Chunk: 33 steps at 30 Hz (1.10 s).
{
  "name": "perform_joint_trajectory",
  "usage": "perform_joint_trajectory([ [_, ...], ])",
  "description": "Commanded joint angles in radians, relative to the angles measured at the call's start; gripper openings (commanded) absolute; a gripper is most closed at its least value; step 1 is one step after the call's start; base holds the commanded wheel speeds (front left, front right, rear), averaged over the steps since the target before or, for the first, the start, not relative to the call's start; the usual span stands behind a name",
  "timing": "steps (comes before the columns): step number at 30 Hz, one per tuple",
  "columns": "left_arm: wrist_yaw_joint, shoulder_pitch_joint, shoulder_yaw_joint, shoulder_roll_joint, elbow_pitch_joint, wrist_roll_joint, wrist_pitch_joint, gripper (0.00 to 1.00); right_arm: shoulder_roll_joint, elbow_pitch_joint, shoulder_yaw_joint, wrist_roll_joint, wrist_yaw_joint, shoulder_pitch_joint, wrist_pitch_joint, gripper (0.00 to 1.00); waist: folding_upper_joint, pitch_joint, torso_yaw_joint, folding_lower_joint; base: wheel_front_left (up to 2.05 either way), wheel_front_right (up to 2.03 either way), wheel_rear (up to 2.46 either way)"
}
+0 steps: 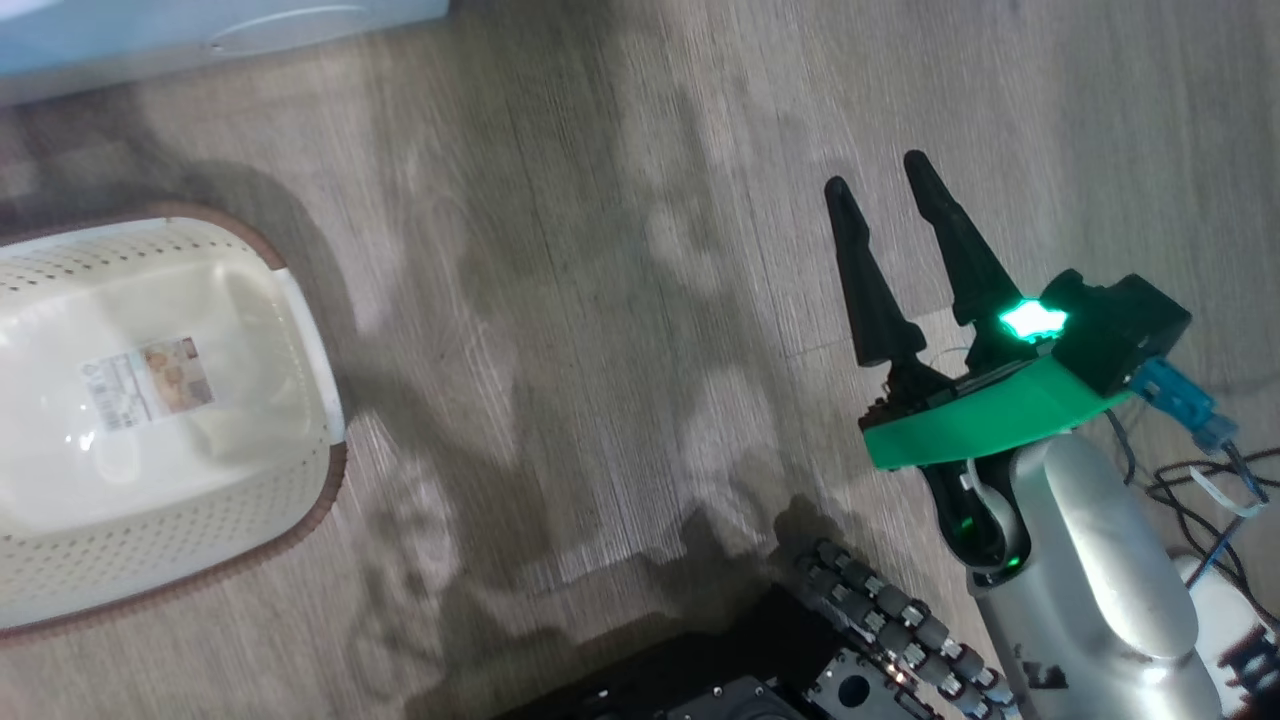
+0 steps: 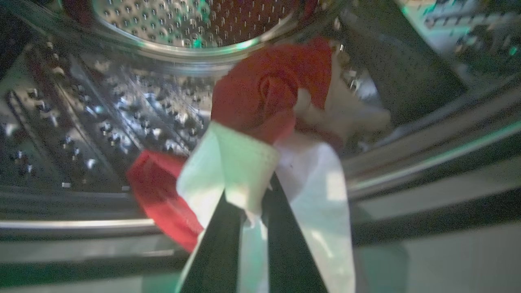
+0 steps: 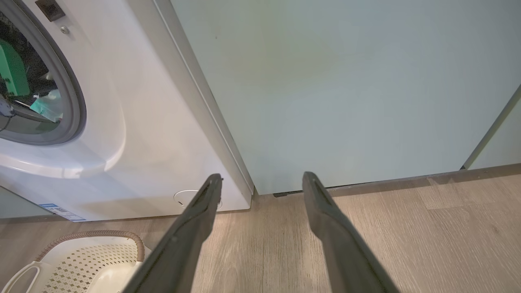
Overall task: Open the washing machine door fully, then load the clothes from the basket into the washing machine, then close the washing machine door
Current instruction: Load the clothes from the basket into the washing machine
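Wood-look flooring (image 1: 600,300) runs under the robot, and on it the basket (image 1: 200,520) stands off to the robot's left, showing its bare bottom and label sticker. The washing machine (image 3: 142,134) stands against a pale teal cabinet (image 3: 346,81), its round opening uncovered. The left claw (image 2: 252,195) is inside that opening, its two dark fingers drawn close together and clenched on the clothes (image 2: 264,93), with a strip of white cloth pinched between them. The red and white fabric bunches straight ahead of the tips and toward the perforated drum (image 2: 183,20), whose back wall lies further on along the line of the fingers. One red fold droops to the left of the fingers in the wrist view, close to the drum's front lip; whether it rests on the lip I cannot tell. That, by my judgement, is what the next move turns on: letting go should drop the bundle into the drum, provided the trailing fold clears the lip. The right claw (image 1: 877,172) is released, fingers spread over the floor, well apart from the opening and pointing at the cabinet's foot, so the left arm is plainly the nearer.
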Motion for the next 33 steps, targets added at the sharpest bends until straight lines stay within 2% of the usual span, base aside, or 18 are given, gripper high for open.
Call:
perform_joint_trajectory([
  [1, 0.006, -0.041, 0.017, 0.046, -0.042, -0.010, -0.029, 0.00, -0.002, -0.031, 0.021, 0.009, 0.000, 0.002, -0.009, 1.00, 0.0000, 0.011, -0.008, 0.0000, 0.00, 0.00, 0.00],
  [7, -0.006, -0.110, 0.016, 0.046, -0.033, -0.026, -0.206, 0.00, -0.002, -0.034, 0.037, 0.022, 0.000, -0.001, -0.009, 1.00, 0.0000, 0.040, -0.026, 0.0000, 0.00, 0.00, 0.00],
  [14, -0.010, -0.224, -0.018, 0.068, 0.027, 0.001, -0.345, 0.00, -0.002, -0.038, 0.062, 0.037, 0.000, -0.009, -0.009, 1.00, 0.0000, 0.075, -0.050, 0.0000, 0.00, 0.00, 0.00],
  [22, -0.017, -0.345, -0.068, 0.101, 0.115, 0.042, -0.388, 0.00, -0.002, -0.049, 0.086, 0.060, 0.000, -0.009, -0.009, 1.00, 0.0000, 0.108, -0.086, 0.0000, 0.00, 0.00, 0.00],
  [33, -0.014, -0.449, -0.118, 0.131, 0.232, 0.075, -0.390, 0.00, -0.002, -0.062, 0.112, 0.080, 0.000, -0.019, -0.009, 1.00, 0.0000, 0.152, -0.123, 0.0000, 0.00, 0.00, 0.00],
])
